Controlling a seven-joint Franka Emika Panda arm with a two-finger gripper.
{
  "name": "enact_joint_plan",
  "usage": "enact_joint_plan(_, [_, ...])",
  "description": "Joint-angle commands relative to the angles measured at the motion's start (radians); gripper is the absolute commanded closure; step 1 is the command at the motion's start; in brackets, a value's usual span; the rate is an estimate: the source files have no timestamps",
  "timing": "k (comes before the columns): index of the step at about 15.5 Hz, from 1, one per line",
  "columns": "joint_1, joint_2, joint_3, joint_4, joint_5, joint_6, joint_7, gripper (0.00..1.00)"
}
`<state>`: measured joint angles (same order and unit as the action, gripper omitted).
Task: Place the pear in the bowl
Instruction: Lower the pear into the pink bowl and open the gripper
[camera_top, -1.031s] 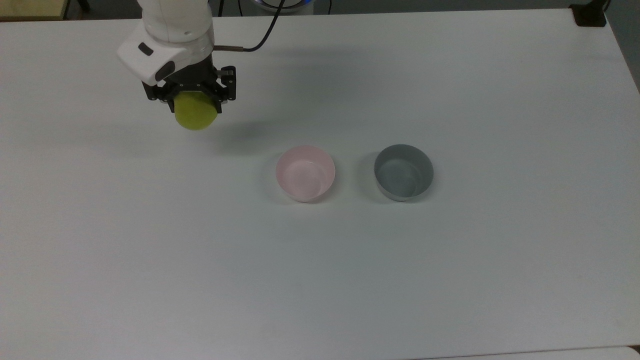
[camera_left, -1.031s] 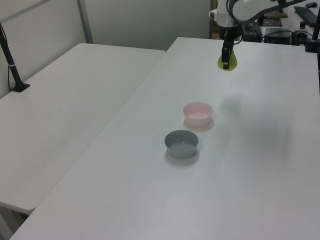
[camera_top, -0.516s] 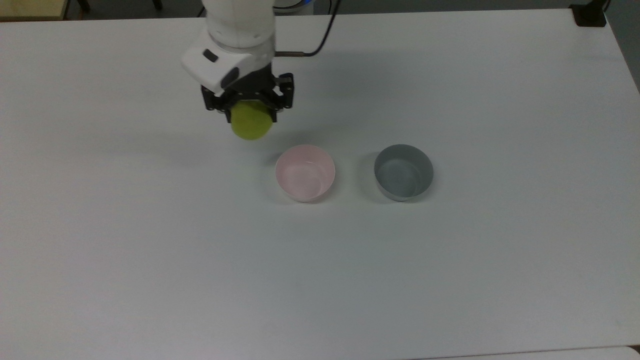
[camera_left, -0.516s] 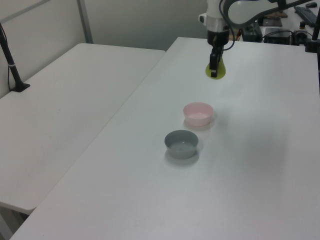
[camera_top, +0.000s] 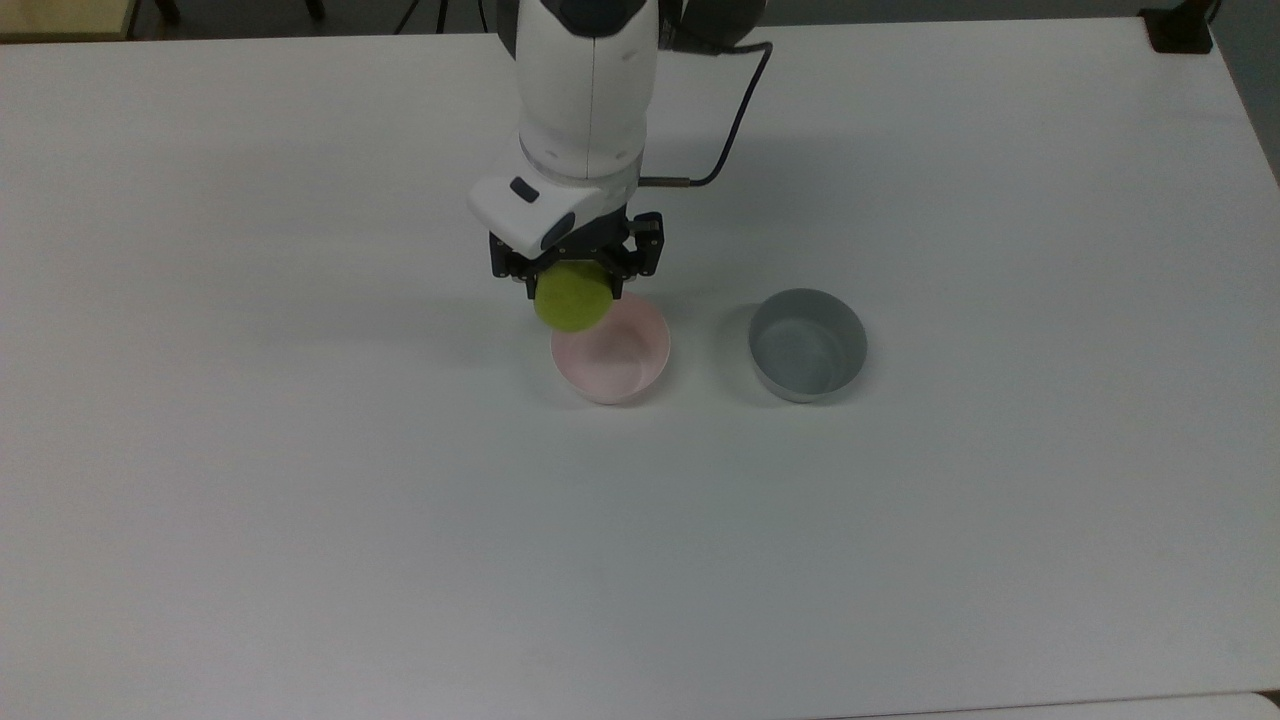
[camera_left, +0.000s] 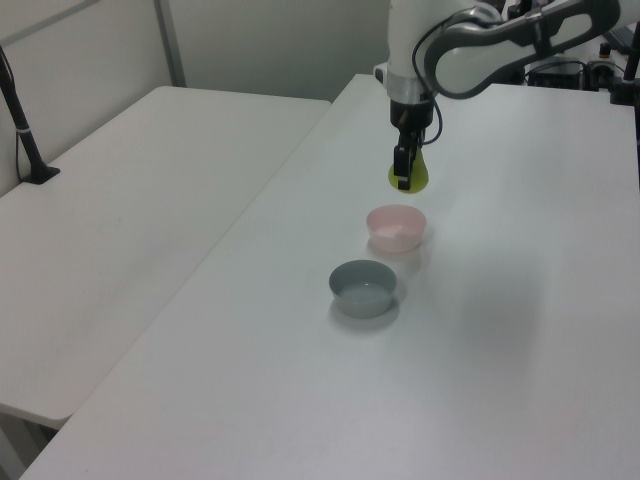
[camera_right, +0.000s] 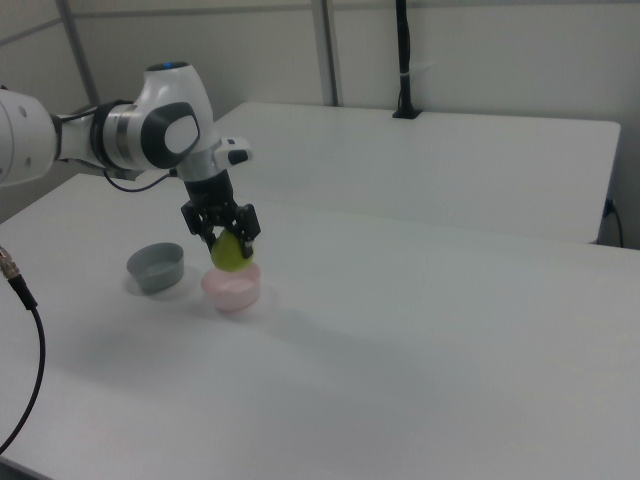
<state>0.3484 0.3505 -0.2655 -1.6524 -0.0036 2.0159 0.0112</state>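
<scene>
Carry phase, release not yet made. The gripper (camera_top: 575, 272) is clamped on the pear (camera_top: 573, 298), which hangs below the black fingers with its rounded bottom down; no stem is visible.

Position: in the top view the pear sits just above centre of the frame, overlapping the upper-left rim of the bowl (camera_top: 625, 362). In the left view the pear (camera_left: 409, 177) hangs clear above the bowl (camera_left: 396, 226), in the upper middle of the frame. In the right view the pear (camera_right: 229, 254) is close over the bowl (camera_right: 232, 288), left of centre, and the gripper (camera_right: 226, 232) points straight down.

The grey bowl (camera_top: 807, 344) stands well apart, toward the right of the top view, and is not the target. The table (camera_top: 300, 520) is otherwise bare white.

Judgement on doing this well:
- The pear looks not yet centred over the pink bowl; a small shift toward the bowl's middle is likely needed before letting go.
- Lower until the pear is near the bowl's floor. A rounded fruit dropped from height could bounce out or tip a light bowl.
- Keep the fingers clear of the rim on the way down; a nudge would slide the bowl on the smooth top.
- Open only once the fruit is inside the rim.
</scene>
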Motion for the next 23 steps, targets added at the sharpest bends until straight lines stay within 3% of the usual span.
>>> enact_joint_plan(1, [0.027, 0.054, -0.015, 0.016, 0.013, 0.021, 0.012, 0.60])
enact_joint_plan(9, [0.038, 0.139, -0.011, 0.016, 0.017, 0.118, 0.041, 0.28])
enact_joint_plan(11, [0.052, 0.146, -0.011, 0.016, 0.017, 0.129, 0.067, 0.12])
enact_joint_plan(12, [0.052, 0.148, -0.011, 0.016, 0.011, 0.129, 0.078, 0.00])
enact_joint_plan(17, [0.052, 0.128, -0.011, 0.016, 0.010, 0.126, 0.069, 0.00])
enact_joint_plan(23, [0.014, -0.036, -0.009, 0.003, 0.013, 0.008, 0.040, 0.00])
